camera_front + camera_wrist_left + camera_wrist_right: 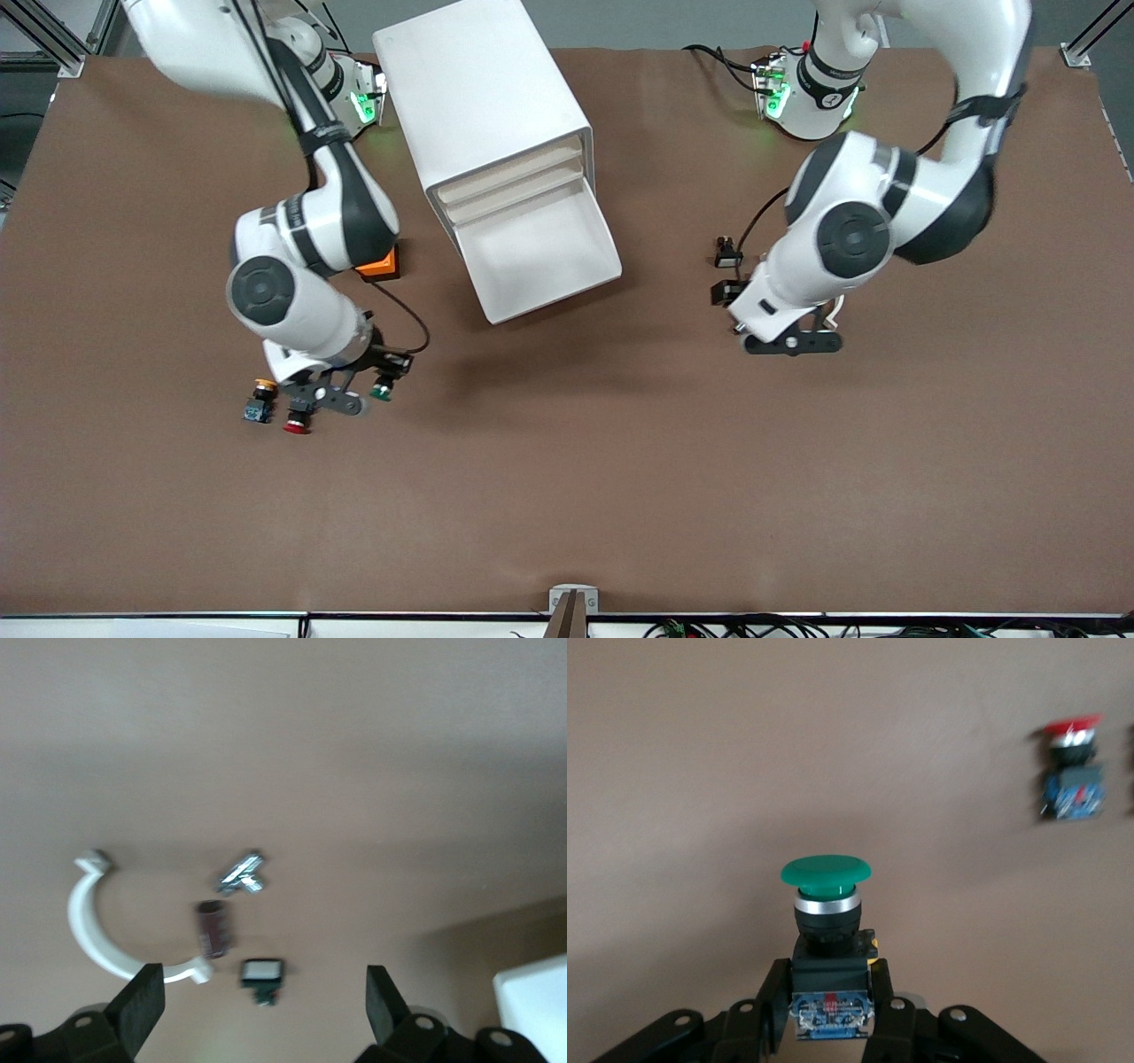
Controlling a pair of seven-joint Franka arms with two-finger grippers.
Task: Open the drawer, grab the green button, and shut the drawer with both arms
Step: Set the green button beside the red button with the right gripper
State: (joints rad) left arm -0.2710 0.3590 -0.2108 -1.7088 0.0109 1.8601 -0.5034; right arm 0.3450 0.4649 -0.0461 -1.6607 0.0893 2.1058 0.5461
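Between right end effector (830, 1005) fingers, button (826, 904)

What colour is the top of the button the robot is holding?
Green. The button in the right gripper has a green mushroom cap, clearest in the right wrist view.

White arms (301, 266) — grey bands, black cables

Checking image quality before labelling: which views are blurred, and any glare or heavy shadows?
Left wrist view: soft all over, small parts on the table smeared, left gripper open. Right wrist view: green button in the right gripper is sharp, red button soft. Front view: even light, no glare, faint shadow beside the open drawer.
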